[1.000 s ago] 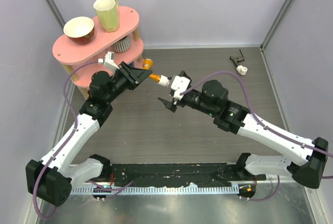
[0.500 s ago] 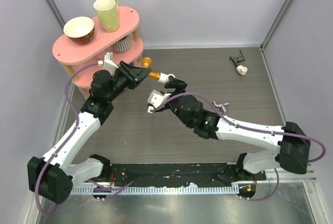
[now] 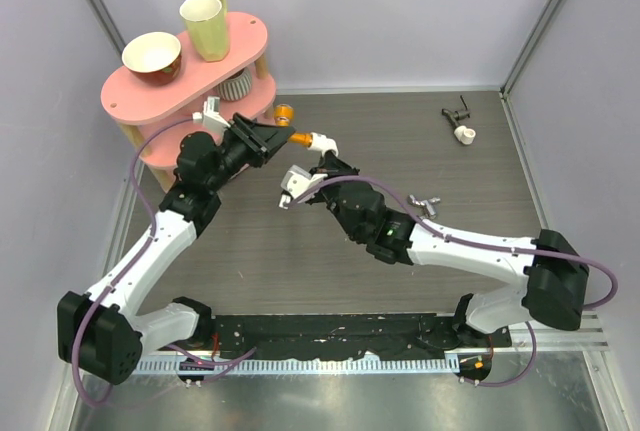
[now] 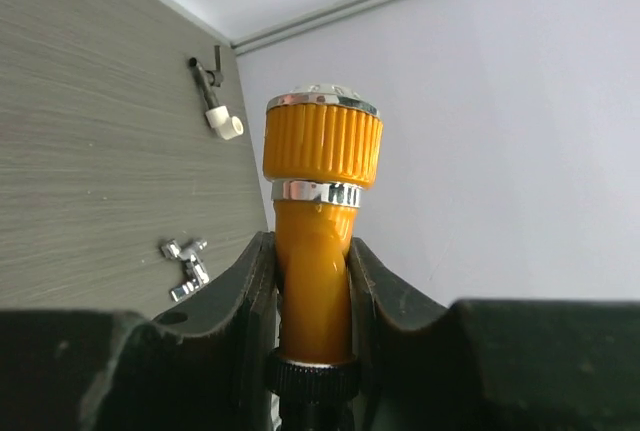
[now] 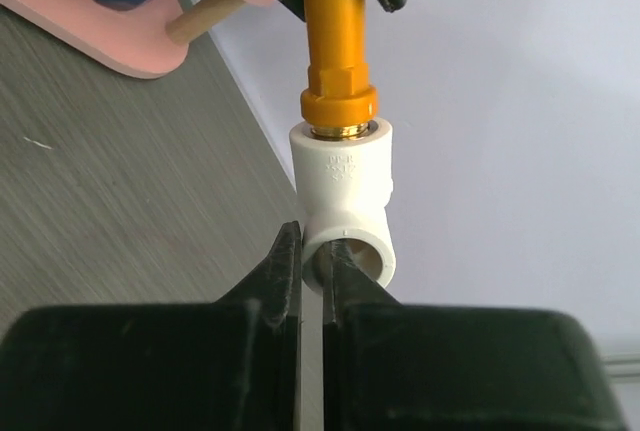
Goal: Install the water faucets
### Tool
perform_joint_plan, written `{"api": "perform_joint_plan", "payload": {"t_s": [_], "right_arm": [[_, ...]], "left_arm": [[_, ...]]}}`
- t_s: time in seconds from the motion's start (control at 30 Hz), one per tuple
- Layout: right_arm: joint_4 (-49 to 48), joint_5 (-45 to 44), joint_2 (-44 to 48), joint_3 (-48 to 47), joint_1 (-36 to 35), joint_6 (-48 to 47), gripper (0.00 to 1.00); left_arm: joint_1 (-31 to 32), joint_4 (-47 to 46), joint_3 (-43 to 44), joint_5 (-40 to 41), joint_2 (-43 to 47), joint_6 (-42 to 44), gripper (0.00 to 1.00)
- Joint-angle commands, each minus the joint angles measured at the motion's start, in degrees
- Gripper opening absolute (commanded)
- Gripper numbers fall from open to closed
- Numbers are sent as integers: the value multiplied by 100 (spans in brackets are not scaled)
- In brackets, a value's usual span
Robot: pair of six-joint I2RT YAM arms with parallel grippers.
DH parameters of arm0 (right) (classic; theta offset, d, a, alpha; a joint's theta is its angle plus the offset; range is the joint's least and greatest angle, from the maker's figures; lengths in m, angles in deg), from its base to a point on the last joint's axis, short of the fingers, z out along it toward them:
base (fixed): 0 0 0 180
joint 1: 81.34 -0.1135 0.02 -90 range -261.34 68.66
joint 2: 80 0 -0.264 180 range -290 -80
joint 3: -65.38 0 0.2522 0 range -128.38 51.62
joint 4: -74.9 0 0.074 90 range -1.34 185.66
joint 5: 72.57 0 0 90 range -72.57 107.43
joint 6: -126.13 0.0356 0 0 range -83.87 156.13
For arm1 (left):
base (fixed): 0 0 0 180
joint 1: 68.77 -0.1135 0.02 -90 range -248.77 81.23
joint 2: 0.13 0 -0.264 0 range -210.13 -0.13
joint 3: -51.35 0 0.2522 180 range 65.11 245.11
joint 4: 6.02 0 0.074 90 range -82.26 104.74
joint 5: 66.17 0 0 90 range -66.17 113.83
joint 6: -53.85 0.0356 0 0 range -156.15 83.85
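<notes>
The orange water faucet point(image 4: 312, 251) with its ribbed, silver-topped knob point(image 4: 322, 141) is held off the table, my left gripper point(image 4: 312, 266) shut on its stem. In the top view the left gripper point(image 3: 272, 137) holds it beside the pink shelf. The white pipe fitting point(image 5: 345, 191) sits on the faucet's threaded end point(image 5: 338, 106). My right gripper point(image 5: 312, 251) is shut on the fitting's open rim, one finger outside the wall and one inside the bore. From above, the right gripper point(image 3: 326, 158) meets the fitting point(image 3: 321, 141) from below right.
A dark tap piece with a white end point(image 3: 459, 121) lies at the back right. A small silver tap piece point(image 3: 423, 205) lies beside the right forearm. The pink two-level shelf point(image 3: 130, 96) carries a yellow cup point(image 3: 205, 26) and a bowl point(image 3: 152, 54), close behind the left gripper.
The right wrist has turned and moved down under the fitting. Its jaws, wide open before, have shut on the fitting's rim. The left gripper with the faucet has shifted slightly toward the back.
</notes>
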Motion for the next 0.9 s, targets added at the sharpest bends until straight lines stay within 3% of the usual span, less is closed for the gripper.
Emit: {"api": "perform_joint_plan", "payload": {"t_s": [0.0, 0.17, 0.4, 0.53, 0.63, 0.77, 0.87], "right_arm": [[1426, 906, 477, -816, 95, 984, 1], [2810, 1899, 864, -1547, 306, 1804, 1], [4154, 3085, 1031, -2504, 929, 2657, 1], [4700, 4804, 970, -2944, 1588, 3228, 1], [4956, 5703, 812, -3182, 2072, 3615, 1], [5167, 7538, 539, -3384, 2635, 4063, 1], [5254, 8218, 320, -3542, 2960, 4388, 1]], "left_arm": [[134, -825, 438, -1068, 88, 188, 0], [116, -703, 772, -1806, -26, 1093, 0], [116, 280, 1089, -2834, 105, 3377, 0], [116, 326, 914, -3589, 456, 4747, 0], [107, 45, 721, -4319, 676, 5014, 0], [116, -140, 588, -4979, 913, 5287, 0], [116, -52, 606, -5427, 932, 5331, 0]]}}
